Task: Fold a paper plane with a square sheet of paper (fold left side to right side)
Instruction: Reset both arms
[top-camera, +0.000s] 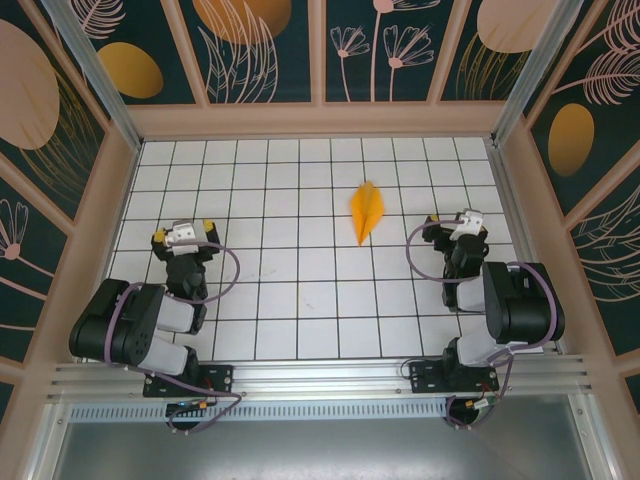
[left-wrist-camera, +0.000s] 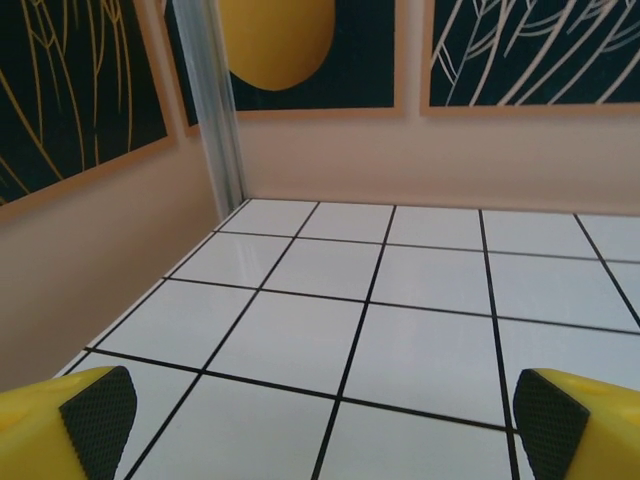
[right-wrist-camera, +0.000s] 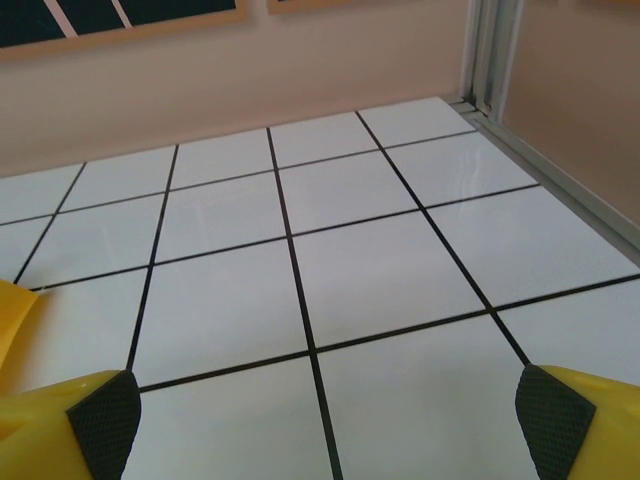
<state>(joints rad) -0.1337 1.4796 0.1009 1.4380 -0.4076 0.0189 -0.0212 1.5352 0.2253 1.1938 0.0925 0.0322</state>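
- The paper plane (top-camera: 367, 210) lay flat on the white tiled table (top-camera: 290, 300). It was a little right of the middle, in the far half.
- It was a slim orange dart. Its long thin tip pointed back toward the arms, and its wider part was on the far side.
- The left gripper (top-camera: 183, 233) was well above the tiles on the left side of the table, well apart from the plane.
- In the left wrist view, the left gripper (left-wrist-camera: 320, 425) had its jaws spread wide. Its yellow fingers had black bumpy pads (left-wrist-camera: 97, 420), one at each bottom corner of the view. Between them were bare white tiles with black lines, so it held nothing.
- Past those fingers stood a silver metal post (left-wrist-camera: 215, 100) in the corner of the pink walls. Just right of its upper part was a painted yellow oval (left-wrist-camera: 275, 40).
- The right gripper (top-camera: 462, 222) was on the right side of the table. It was near the plane, on the plane's right, and did not touch it.
- In the right wrist view, the right gripper (right-wrist-camera: 325, 425) was also spread wide. Its black pads (right-wrist-camera: 553, 420) sat far apart with bare tiles between them. It held nothing too.
- Both arms were bent and tucked back close to their bases at the near edge.
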